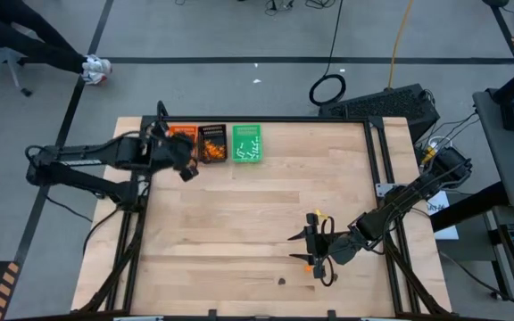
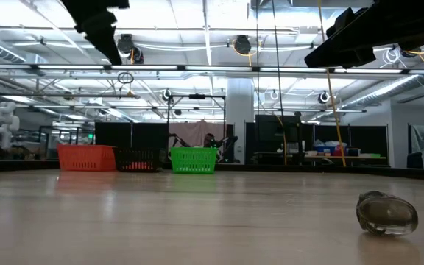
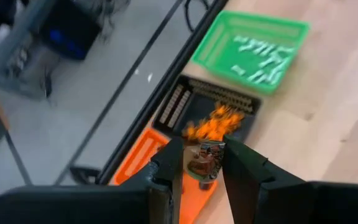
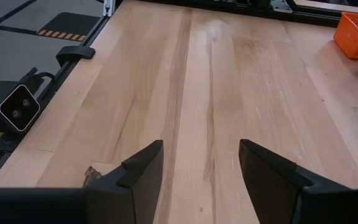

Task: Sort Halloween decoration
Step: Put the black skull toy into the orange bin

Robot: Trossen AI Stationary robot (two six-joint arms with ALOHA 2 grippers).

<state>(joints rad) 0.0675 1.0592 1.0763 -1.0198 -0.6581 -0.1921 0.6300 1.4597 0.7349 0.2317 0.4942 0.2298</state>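
My left gripper (image 1: 186, 168) hangs over the table's far left, by the orange tray (image 1: 182, 134), shut on a dark brown trinket (image 3: 201, 164). Orange blobs (image 3: 213, 124) lie in the black tray (image 1: 212, 143). White sticks (image 3: 260, 62) lie in the green tray (image 1: 246, 144). My right gripper (image 1: 307, 250) stands open above the near right of the table, with nothing between its fingers (image 4: 201, 155). Another dark brown trinket (image 2: 386, 213) lies on the wood near the front edge (image 1: 282, 282). My left gripper pinches the dark brown trinket's two sides (image 3: 194, 167) between its two fingers (image 3: 169, 158), close to their free ends. The fingers slant down toward the trays. The trinket is lifted clear, above the near end of the orange tray (image 3: 143, 149).
The three trays stand in a row along the far edge (image 2: 87, 157). A small camera block (image 4: 17, 106) sits at the table's near edge. Bare wood lies between the two arms. A brown scrap (image 4: 92, 176) shows beside my right gripper's finger.
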